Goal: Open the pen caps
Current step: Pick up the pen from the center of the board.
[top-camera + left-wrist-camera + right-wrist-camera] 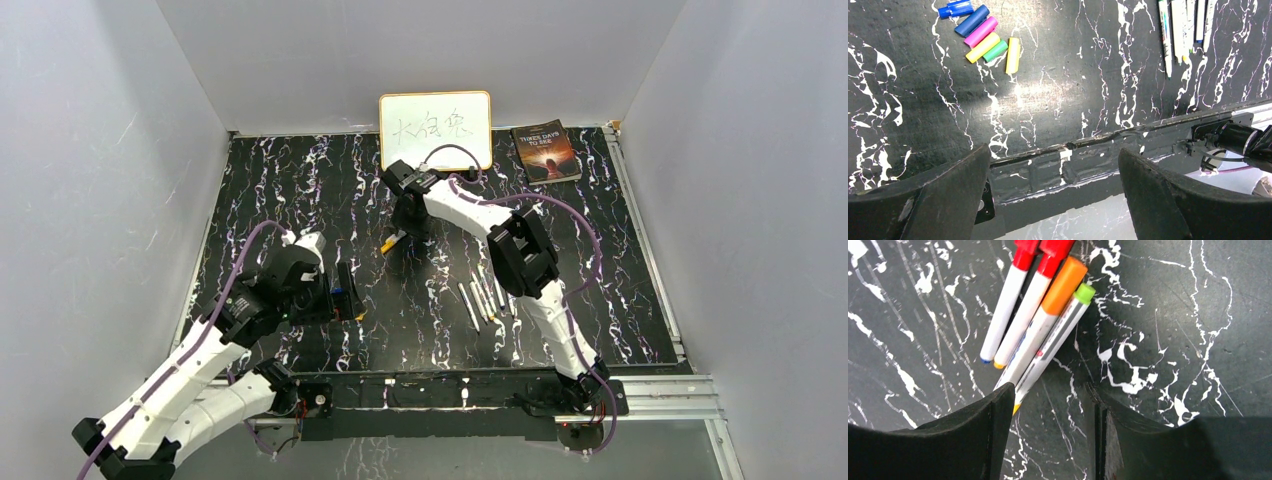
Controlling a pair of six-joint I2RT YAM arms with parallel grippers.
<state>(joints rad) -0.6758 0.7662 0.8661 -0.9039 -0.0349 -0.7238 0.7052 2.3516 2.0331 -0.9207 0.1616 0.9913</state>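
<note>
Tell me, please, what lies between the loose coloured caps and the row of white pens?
Nothing: the left wrist view shows only bare marbled table separating the loose caps from the white pens.

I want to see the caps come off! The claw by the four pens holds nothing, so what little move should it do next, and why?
Probably nudge the right gripper sideways until the green-capped pen lies between its jaws. Right now the gap shows only table, and the pen ends sit beside one of its fingers.
</note>
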